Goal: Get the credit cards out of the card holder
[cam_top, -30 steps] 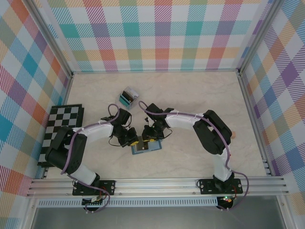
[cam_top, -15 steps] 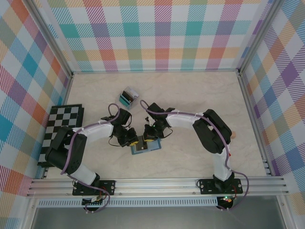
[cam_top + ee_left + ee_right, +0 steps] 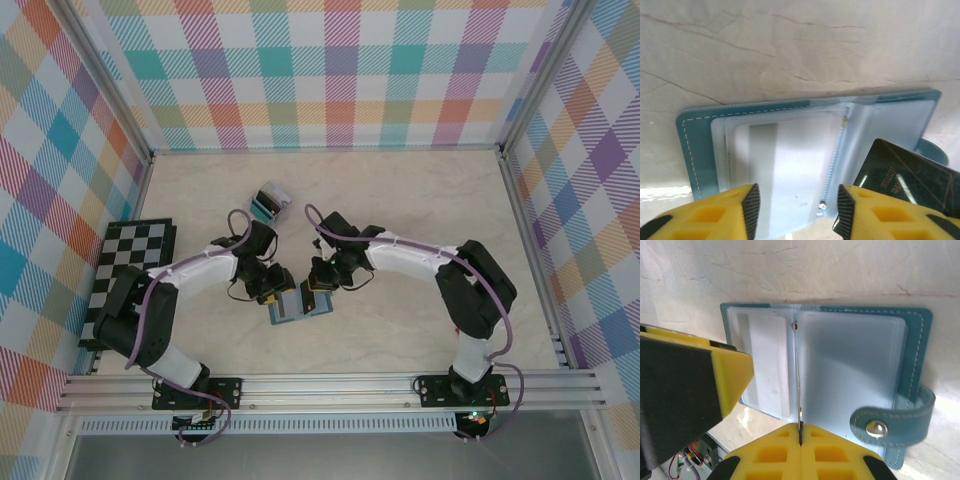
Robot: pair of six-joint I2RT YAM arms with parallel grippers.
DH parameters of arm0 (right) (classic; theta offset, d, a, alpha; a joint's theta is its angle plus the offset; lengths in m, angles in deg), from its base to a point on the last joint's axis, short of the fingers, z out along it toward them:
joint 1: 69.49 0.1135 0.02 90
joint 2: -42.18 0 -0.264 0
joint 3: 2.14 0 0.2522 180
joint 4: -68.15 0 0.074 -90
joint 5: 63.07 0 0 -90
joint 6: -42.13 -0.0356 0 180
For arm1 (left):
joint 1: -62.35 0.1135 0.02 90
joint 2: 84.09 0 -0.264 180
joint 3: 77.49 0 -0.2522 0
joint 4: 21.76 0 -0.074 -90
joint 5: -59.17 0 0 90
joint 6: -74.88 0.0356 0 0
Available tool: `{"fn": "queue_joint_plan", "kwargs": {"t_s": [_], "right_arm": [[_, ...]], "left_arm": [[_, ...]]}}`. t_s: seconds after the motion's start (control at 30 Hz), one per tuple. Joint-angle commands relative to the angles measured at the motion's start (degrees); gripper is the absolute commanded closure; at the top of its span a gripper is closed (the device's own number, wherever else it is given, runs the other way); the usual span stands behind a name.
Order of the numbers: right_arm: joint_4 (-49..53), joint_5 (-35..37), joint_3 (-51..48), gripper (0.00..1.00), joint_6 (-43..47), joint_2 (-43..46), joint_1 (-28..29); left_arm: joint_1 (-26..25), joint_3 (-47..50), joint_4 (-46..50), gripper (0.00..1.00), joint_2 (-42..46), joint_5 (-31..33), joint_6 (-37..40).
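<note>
Since the card holder [image 3: 850,360] lies opened flat on the table [image 3: 790,45], both of its clear sleeved panels are exposed to the two grippers set directly above it. The right gripper [image 3: 800,436] is pressed together on a thin edge that rises from the fold toward its fingertips. This edge is judged to be the dark card [image 3: 905,180], which is seen standing tilted just to the right of the left gripper's fingers, lifted off the sleeves. The left gripper [image 3: 797,200] is spread with nothing caught between its fingers, and the panel with a pale card [image 3: 770,165] in its sleeve lies just beneath and ahead of them. Such a placing is judged to leave the holder free, not held down as the card is drawn out. The closing tab [image 3: 890,425] hangs loose off the panel to the right of the right gripper's fingertips, out of the way
</note>
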Motion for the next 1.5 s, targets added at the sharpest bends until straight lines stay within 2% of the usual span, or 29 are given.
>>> {"fn": "queue_joint_plan", "kwargs": {"t_s": [0.0,0.13,0.37,0.4,0.6,0.73,0.87,0.97,1.47], "right_arm": [[-0.57,-2.59,-1.58,1.00,0.24,5.14,-0.60],[-3.70,-7.62,-3.73,1.00,0.14,9.47,-2.12],[-13.17,-17.59,-7.74,1.00,-5.57,17.19,-7.67],[-14.42,-18.60,-7.99,1.00,-6.39,18.03,-8.34],[-20.48,-22.88,-8.70,1.00,-11.14,20.99,-10.74],[-23.78,-24.20,-9.30,1.00,-13.71,22.09,-11.08],[-28.03,-26.10,-10.39,1.00,-17.13,22.36,-11.37],[-30.61,-27.05,-10.98,1.00,-19.00,22.45,-11.46],[-35.90,-29.73,-10.50,1.00,-21.82,21.16,-11.81]], "left_arm": [[1.38,-2.98,3.06,0.46,4.59,-0.65,1.12],[3.20,-3.95,3.82,0.31,9.82,-2.42,2.24],[7.82,-2.90,1.23,0.06,20.30,-11.44,0.21],[8.00,-2.87,0.46,0.00,21.63,-12.64,-0.35],[8.09,-1.20,-5.29,0.00,26.17,-18.59,-4.64],[8.09,1.41,-12.84,0.00,28.32,-23.31,-9.11],[7.91,3.69,-20.82,0.05,29.87,-27.04,-13.05],[7.66,4.73,-25.39,0.13,30.12,-28.87,-15.85],[4.95,5.69,-35.52,0.61,27.48,-30.23,-21.07]]}}
